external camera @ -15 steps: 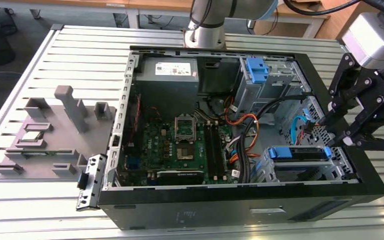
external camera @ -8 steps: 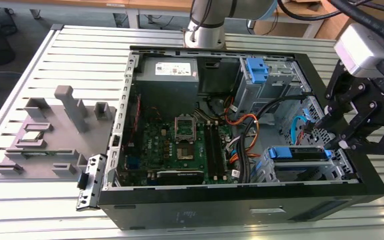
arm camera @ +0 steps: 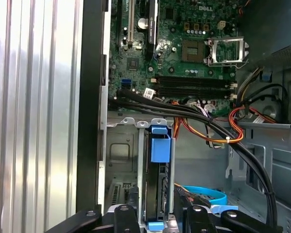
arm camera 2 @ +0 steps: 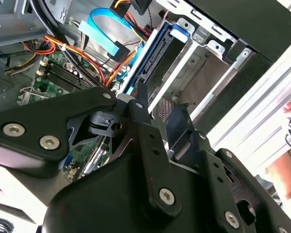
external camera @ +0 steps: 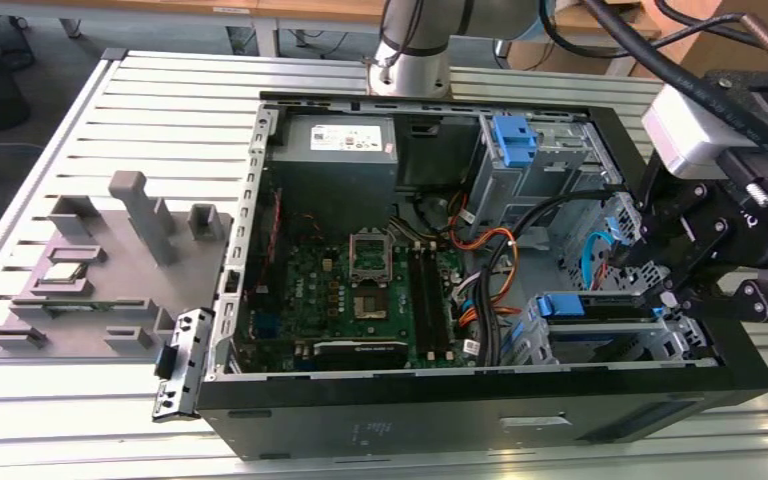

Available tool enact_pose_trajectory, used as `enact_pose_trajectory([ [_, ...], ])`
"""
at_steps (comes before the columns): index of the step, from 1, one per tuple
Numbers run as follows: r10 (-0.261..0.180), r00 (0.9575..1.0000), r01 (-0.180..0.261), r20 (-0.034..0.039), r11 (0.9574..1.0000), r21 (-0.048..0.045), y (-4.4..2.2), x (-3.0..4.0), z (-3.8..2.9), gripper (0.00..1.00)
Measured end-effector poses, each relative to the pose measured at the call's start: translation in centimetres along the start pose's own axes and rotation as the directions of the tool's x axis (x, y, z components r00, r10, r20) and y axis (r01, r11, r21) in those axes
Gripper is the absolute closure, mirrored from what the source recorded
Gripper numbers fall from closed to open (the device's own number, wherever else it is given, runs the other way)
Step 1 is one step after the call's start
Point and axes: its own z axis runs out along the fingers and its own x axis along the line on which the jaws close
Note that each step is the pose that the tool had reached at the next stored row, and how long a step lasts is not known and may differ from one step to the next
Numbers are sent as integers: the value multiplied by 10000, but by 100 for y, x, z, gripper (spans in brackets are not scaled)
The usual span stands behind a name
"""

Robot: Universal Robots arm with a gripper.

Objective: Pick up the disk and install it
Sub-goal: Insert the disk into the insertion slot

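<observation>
In the drive bay the disk stands on edge, just beyond the spread gripper.

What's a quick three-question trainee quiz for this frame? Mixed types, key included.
1. True or false: the silver hard drive in its blue plastic caddy lies on the slotted aluminium table, outside the black computer case.
2. The black gripper is nearest to: A) the power supply; B) the grey metal drive cage holding that drive; C) the processor socket.
3. Fill in: the grey moulded fixture sits at the exterior view's ____.
Key: 1 false; 2 B; 3 left.
</observation>
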Motion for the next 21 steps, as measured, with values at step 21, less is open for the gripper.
enact_pose_trajectory([
  [21, 58, 10000, -58, 2, 9999, 90, 41, -13, 142, 58],
])
